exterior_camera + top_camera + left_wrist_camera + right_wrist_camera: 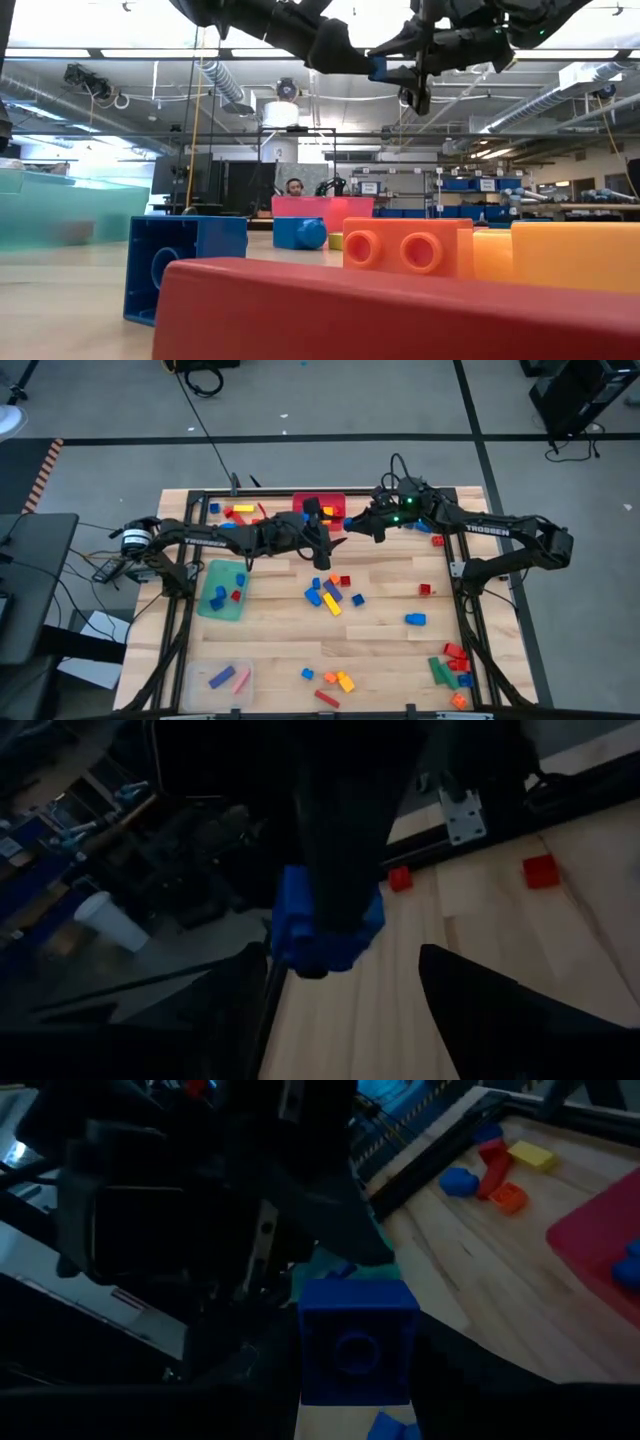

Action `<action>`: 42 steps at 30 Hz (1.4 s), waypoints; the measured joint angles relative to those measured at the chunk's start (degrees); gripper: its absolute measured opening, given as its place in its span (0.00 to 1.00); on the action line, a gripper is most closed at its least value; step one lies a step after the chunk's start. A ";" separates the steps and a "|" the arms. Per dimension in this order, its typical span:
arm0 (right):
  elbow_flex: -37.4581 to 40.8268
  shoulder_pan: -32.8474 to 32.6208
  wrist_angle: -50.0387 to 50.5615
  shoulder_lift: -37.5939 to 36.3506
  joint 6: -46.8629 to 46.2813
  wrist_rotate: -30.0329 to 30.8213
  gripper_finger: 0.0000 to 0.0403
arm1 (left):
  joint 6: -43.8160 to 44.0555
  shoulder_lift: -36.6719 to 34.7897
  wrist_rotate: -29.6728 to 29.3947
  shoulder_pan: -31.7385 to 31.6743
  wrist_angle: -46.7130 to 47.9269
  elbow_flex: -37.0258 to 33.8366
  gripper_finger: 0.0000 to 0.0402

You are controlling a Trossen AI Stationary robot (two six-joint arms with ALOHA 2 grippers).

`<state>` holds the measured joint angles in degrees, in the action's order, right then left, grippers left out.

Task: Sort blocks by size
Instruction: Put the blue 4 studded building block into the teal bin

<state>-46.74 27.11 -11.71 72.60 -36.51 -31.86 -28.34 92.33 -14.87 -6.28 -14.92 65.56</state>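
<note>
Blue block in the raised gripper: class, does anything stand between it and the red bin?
Yes. The right gripper holds the blue block above the table beside the red bin. The open left gripper hangs right against the block on the bin's side. Nothing else visible intervenes.

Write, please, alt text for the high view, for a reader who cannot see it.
Seen from above, two dark arms meet over the far middle of a wooden table, the right end effector holding a blue block beside the left end effector near a red bin. Coloured blocks lie scattered, with a green bin and a clear bin at the left.
</note>
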 joint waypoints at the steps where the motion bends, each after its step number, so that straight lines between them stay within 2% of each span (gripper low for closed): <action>1: 0.00 -0.13 -0.03 0.00 0.00 0.07 0.37 | 0.01 0.00 -0.07 0.00 -0.46 0.00 0.67; 21: -0.07 -2.75 -2.79 0.17 0.97 0.70 0.37 | 0.18 2.97 0.73 0.04 -8.12 -0.02 0.67; 42: -0.07 -2.82 -1.48 0.17 2.57 0.48 0.39 | 0.04 2.97 0.50 1.42 -8.26 -0.02 0.46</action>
<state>-46.81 24.29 -13.19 72.77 -33.94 -31.38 -28.29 95.31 -14.37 -4.86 -23.18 65.54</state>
